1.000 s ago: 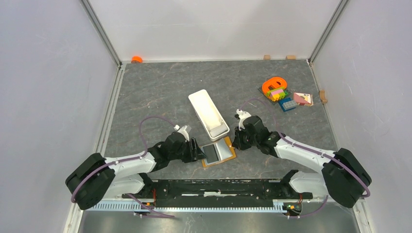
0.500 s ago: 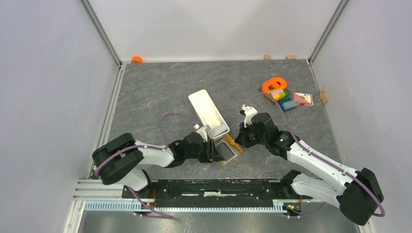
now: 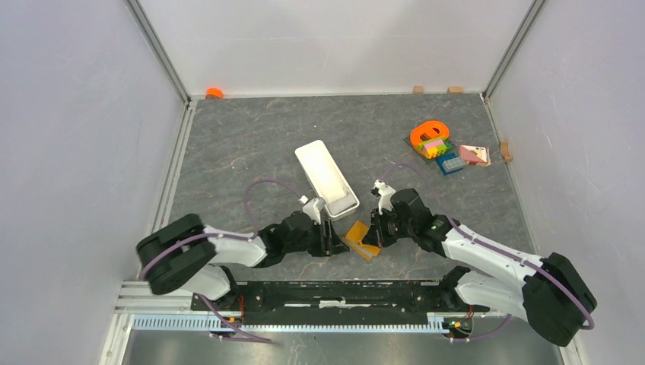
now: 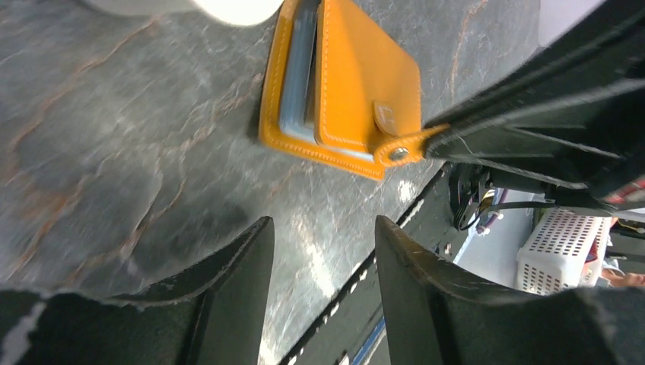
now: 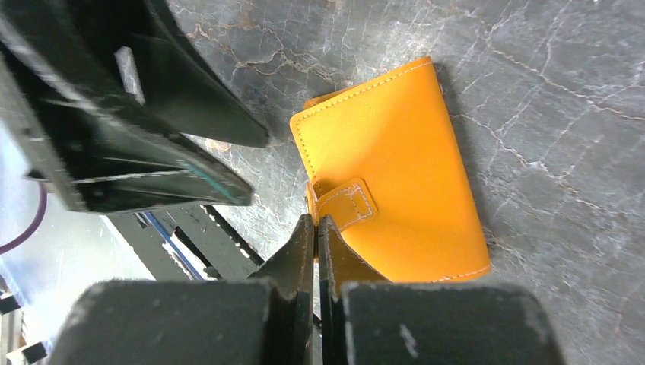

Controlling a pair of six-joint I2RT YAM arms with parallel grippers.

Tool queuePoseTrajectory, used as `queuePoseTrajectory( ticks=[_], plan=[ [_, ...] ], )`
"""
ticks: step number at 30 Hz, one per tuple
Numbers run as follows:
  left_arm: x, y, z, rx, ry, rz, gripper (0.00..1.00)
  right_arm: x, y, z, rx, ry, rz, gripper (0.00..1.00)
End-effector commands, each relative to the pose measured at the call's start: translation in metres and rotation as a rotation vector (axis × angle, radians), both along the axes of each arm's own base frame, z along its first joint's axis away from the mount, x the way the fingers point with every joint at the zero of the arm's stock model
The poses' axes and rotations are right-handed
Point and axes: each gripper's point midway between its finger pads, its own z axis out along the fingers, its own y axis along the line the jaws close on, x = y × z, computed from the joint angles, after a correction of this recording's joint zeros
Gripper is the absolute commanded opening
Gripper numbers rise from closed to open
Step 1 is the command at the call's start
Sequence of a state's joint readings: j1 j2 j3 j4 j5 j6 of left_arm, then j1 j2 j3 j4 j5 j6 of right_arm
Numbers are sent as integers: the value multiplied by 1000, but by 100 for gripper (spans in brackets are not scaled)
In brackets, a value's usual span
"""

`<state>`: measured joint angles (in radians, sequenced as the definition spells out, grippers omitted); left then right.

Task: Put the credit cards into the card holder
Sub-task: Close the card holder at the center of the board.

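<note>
Tray [image 3: 327,179] behind card holder [image 5: 395,182] (nearly touching), left tool [image 4: 321,224], right tool [image 5: 316,220] flanking, near side open

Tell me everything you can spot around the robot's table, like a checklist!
Surface: dark grey marbled table, no spills seen.
Job's things: orange card holder lies folded nearly shut, pale blue pockets showing; loose credit cards not clearly seen.
Clutter: white tray right beside the holder; colourful blocks far right; small orange thing in the back left corner.
Grippers: left gripper open, empty; right gripper shut on the card holder at its snap tab.
Cables: purple cable loops over each arm.
Surroundings: plain pale walls, metal frame.
</note>
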<state>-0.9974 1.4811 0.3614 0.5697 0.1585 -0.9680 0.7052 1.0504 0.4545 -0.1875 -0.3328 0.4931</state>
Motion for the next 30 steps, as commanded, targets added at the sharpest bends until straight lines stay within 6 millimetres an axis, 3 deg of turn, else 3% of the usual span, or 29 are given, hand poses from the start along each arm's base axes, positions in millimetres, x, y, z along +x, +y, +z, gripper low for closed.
queuePoseTrajectory(
  ticks=[1, 4, 9, 13, 16, 21, 27, 30],
  plan=[
    [-1, 32, 3, 88, -58, 53, 60, -1, 16, 0, 65, 0, 29, 0],
    [-1, 48, 10, 133, -76, 80, 65, -5, 21, -11, 50, 19, 43, 4],
    [0, 48, 26, 145, -82, 78, 70, -13, 29, -21, 25, 41, 86, 25],
    [5, 43, 30, 151, -83, 80, 72, -5, 33, 1, 29, -25, 104, 50],
    [9, 35, 32, 155, -79, 77, 72, 11, 29, 22, -6, -98, 88, 63],
    [17, 18, 38, 156, -84, 55, 72, 37, 2, 35, -47, -161, 4, 68],
    [23, -1, 36, 139, -67, 32, 72, 56, -49, 7, -116, -121, -133, 65],
    [24, -8, 31, 139, -52, 24, 71, 53, -59, -4, -79, -81, -146, 61]
  ],
)
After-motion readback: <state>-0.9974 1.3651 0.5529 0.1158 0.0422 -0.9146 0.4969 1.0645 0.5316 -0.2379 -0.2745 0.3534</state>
